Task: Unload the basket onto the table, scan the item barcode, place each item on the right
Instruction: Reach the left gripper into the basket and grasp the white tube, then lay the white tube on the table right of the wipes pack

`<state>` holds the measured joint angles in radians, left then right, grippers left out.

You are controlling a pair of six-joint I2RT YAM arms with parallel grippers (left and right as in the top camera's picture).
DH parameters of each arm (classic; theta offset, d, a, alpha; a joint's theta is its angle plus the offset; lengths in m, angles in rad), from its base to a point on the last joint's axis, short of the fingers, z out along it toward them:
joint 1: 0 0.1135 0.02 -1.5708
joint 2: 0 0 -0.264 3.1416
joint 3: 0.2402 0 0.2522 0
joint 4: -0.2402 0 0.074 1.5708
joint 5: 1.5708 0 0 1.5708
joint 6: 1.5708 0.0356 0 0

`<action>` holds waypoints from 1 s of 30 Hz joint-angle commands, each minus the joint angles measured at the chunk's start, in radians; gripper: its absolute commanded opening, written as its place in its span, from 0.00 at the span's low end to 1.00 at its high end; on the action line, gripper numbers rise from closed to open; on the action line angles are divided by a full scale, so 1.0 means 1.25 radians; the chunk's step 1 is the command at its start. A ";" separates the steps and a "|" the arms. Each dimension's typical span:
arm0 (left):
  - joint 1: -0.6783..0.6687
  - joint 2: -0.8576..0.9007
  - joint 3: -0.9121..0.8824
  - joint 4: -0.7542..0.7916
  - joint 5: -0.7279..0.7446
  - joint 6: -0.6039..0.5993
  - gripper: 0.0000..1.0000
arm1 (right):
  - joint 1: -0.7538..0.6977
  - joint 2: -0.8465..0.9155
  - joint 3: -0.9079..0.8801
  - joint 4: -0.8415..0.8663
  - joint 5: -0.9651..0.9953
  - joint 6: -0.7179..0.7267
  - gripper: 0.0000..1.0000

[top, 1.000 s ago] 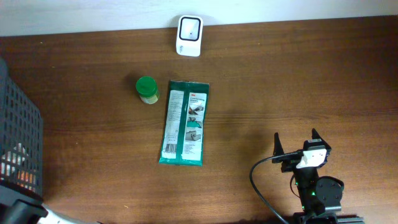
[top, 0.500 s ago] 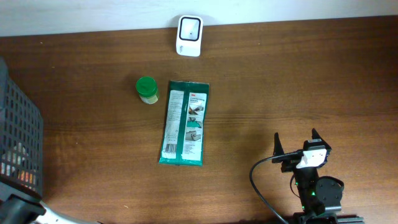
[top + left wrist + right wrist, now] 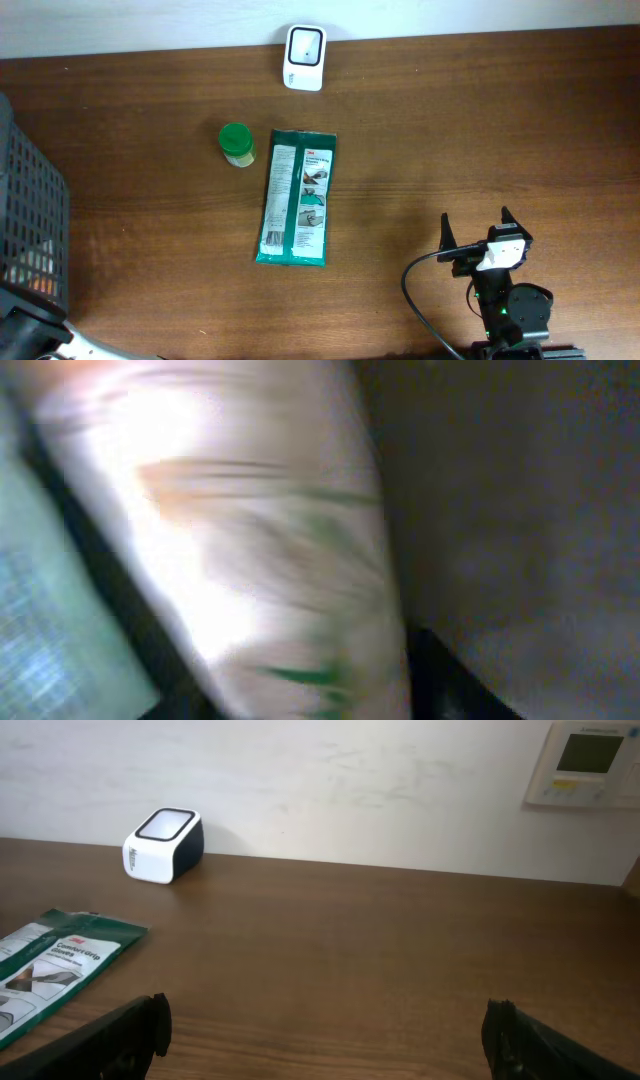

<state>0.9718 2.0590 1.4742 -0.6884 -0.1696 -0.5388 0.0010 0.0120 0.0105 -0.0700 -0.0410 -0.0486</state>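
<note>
Right gripper is held up above table near front edge of table, fingers spread wide, nothing between them. Left gripper: honestly can't tell. Its wrist view is pure blur, just pale thing with green smears filling frame. Green packet lies flat mid-table, long side running front to back. Green-lid jar stands just beside packet's far left corner. White scanner at back edge by wall, apart from packet. Black basket at left end.
</note>
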 commanded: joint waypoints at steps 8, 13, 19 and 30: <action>-0.016 0.008 0.147 -0.078 0.184 0.016 0.00 | 0.004 -0.005 -0.004 -0.004 0.004 0.000 0.98; -0.084 -0.104 0.241 -0.081 0.181 0.086 0.00 | 0.004 -0.005 -0.004 -0.004 0.004 0.000 0.98; -0.162 -0.289 0.347 -0.065 0.160 0.110 0.00 | 0.004 -0.005 -0.004 -0.004 0.004 0.000 0.98; -0.388 -0.512 0.352 -0.046 0.100 0.234 0.00 | 0.004 -0.005 -0.004 -0.004 0.004 0.000 0.98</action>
<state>0.5934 1.4689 1.8893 -0.7513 -0.0452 -0.3428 0.0010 0.0120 0.0105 -0.0700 -0.0410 -0.0486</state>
